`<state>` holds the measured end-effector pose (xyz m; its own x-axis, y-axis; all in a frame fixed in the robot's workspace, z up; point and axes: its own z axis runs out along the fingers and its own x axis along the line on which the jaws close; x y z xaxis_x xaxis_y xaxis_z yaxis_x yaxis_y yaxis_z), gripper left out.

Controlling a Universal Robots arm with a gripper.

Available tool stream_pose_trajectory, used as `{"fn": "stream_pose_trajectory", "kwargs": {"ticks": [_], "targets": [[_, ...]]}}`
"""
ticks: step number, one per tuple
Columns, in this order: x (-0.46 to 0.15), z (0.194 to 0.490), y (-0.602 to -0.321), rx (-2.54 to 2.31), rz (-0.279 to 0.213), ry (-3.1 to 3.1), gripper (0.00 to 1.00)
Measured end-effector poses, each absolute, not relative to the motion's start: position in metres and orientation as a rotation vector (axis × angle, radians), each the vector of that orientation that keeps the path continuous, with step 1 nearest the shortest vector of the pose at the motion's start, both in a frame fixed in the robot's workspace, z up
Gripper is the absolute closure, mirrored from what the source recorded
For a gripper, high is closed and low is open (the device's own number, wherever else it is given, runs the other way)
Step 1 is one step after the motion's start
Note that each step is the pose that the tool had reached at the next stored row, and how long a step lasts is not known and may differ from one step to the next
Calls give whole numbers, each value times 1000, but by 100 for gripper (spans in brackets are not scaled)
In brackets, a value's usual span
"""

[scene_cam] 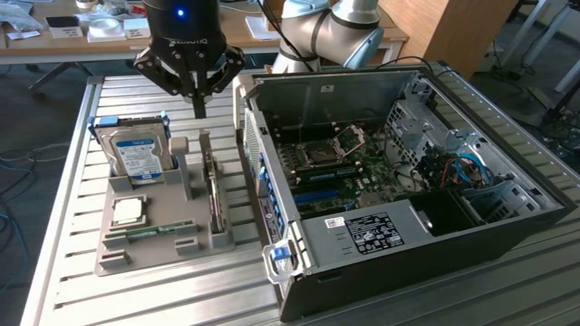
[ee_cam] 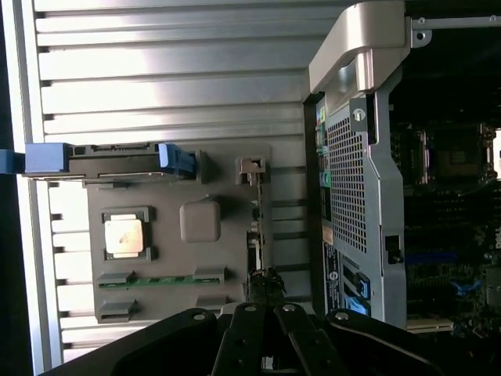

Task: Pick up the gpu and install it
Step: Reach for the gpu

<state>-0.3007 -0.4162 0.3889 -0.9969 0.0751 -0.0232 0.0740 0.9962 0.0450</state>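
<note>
**Q:** Where is the thin, flat, dark gpu card (scene_cam: 210, 183)?

**A:** It stands on its long edge in a slot of the grey plastic holder tray (scene_cam: 136, 257), along the tray edge beside the open black computer case (scene_cam: 408, 265). Both rest on the slatted metal table (scene_cam: 91, 299).

**Q:** And the black gripper (scene_cam: 200, 112)?

**A:** Its fingers are pressed together and hold nothing. It hangs just above the card's end, at the tray corner next to the case.

**Q:** What else is on the tray?

**A:** A silver hard drive with a blue-white label (scene_cam: 138, 155) stands upright at the neighbouring corner. A square silver processor (scene_cam: 128, 210) lies flat and a narrow green memory stick (scene_cam: 149, 231) stands on its long side towards the opposite edge.
</note>
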Motion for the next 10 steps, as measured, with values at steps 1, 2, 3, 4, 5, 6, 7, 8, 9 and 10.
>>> {"fn": "stream_pose_trajectory", "kwargs": {"ticks": [1, 2, 3, 4, 5, 6, 7, 8, 9, 10], "targets": [[-301, 389, -418, 117, 69, 3114, 89], [-301, 389, -419, 117, 69, 3114, 89], [-301, 389, -421, 117, 69, 3114, 89], [-301, 389, -423, 117, 69, 3114, 89], [-301, 389, -425, 117, 69, 3114, 89], [-301, 389, -427, 117, 69, 3114, 89], [-301, 389, -429, 117, 69, 3114, 89], [-301, 389, -431, 117, 69, 3114, 89], [-301, 389, -432, 117, 69, 3114, 89], [-301, 389, -433, 117, 69, 3114, 89]]}}
